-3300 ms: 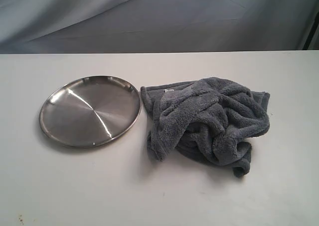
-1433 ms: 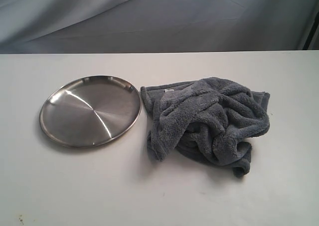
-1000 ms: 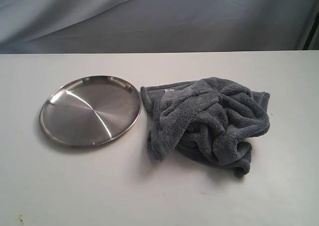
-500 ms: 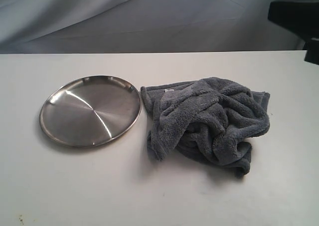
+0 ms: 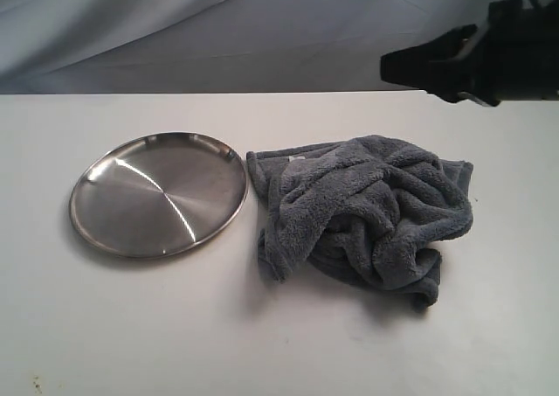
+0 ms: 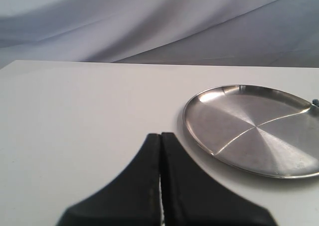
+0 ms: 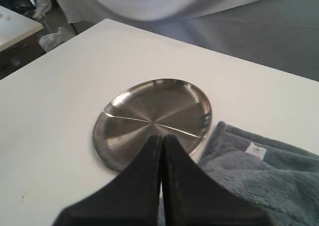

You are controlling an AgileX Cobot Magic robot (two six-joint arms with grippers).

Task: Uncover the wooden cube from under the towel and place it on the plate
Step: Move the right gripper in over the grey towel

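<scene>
The grey-blue fleece towel (image 5: 367,211) lies bunched on the white table, right of the shiny steel plate (image 5: 157,195). The wooden cube is hidden; nothing of it shows. My right gripper (image 5: 386,66) hangs high at the upper right, above and behind the towel, its fingers pressed together and holding nothing. In the right wrist view that gripper (image 7: 160,137) points over the plate (image 7: 149,117) with the towel (image 7: 269,181) beside it. My left gripper (image 6: 160,135) is shut and empty, low over bare table near the plate (image 6: 259,131); it is out of the exterior view.
A white table (image 5: 175,326) carries everything. A grey-blue cloth backdrop (image 5: 262,29) hangs behind the far edge. In the right wrist view, floor clutter (image 7: 30,31) lies beyond the table's edge.
The right arm has come into the exterior view from the upper right and reached further left, above the towel. Plate and towel have not moved.
</scene>
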